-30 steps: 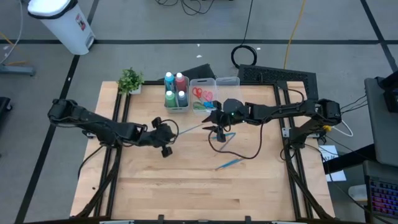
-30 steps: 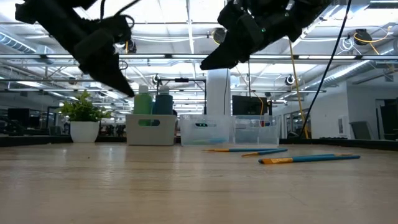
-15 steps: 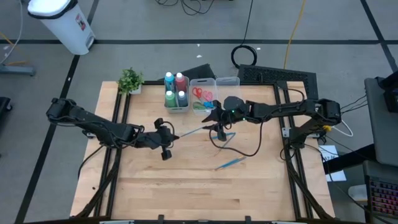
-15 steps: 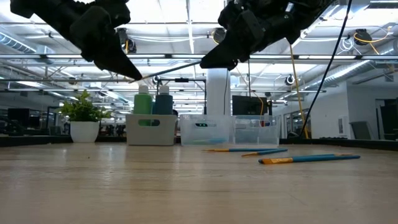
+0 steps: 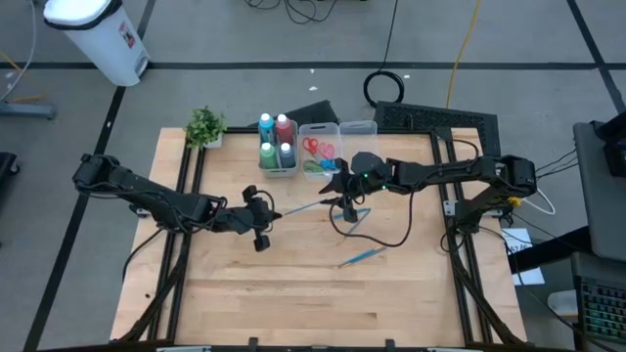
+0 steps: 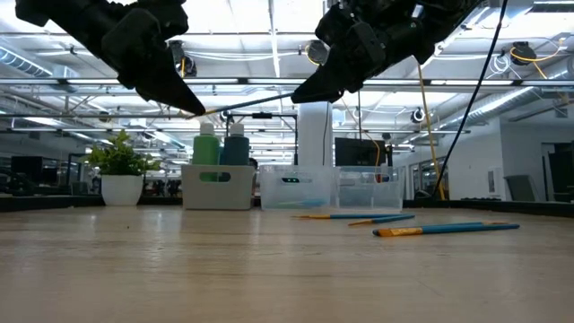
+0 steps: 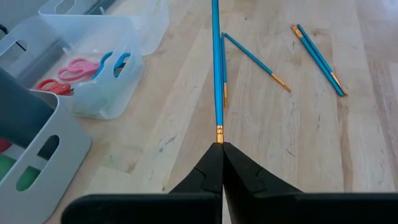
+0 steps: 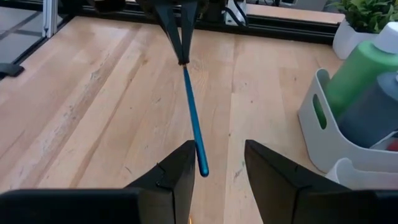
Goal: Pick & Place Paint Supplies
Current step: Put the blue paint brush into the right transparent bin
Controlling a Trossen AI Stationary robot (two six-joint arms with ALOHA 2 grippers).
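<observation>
High view: lots of bare table [image 5: 293, 303] from 4 through 8 o'clock; bins with paint bottles [image 5: 277, 142] and scissors [image 5: 315, 149] packed at 12, plant [image 5: 205, 125] at 11, two loose brushes side by side at about 5, two more just above them. Left gripper [image 5: 275, 212] just left of centre, right gripper [image 5: 342, 200] just right of it, held brush [image 5: 305, 206] spanning between. Low view: both grippers well above the tabletop, held brush near level, four brushes [image 6: 359, 216] flat on the wood to the right. Left wrist view: fingers [image 7: 208, 174] pressed together, pinching the held brush at its ferrule end. Right wrist view: fingers [image 8: 177, 174] spread, free tip of the held brush between them, contact not clear.
</observation>
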